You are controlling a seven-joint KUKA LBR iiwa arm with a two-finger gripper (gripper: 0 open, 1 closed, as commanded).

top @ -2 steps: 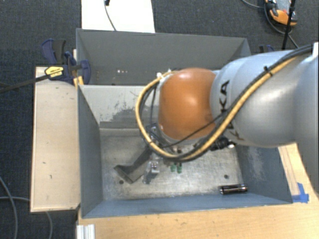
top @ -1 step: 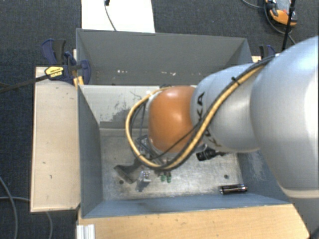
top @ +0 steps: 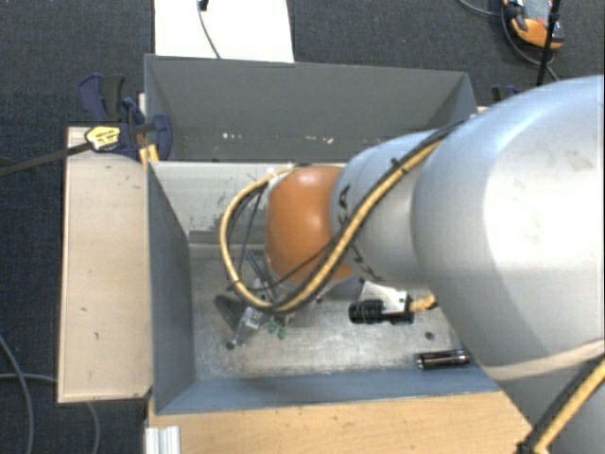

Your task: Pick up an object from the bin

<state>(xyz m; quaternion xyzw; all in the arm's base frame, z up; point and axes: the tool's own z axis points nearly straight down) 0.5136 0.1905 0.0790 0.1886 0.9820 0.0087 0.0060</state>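
Observation:
My gripper (top: 242,323) is low over the bin floor at the front left, under the orange cover and the looped cables. A small green bit (top: 277,328) lies on the floor just right of it. I cannot tell whether anything is held. A black cylinder-shaped thing with a white and yellow end (top: 382,311) lies on the floor to the right of the gripper. A slim black pen-like stick (top: 442,357) lies near the front right corner.
The thick grey arm comes in from the right and hides the bin's right and back floor. The bin's left and front walls stand close to the gripper.

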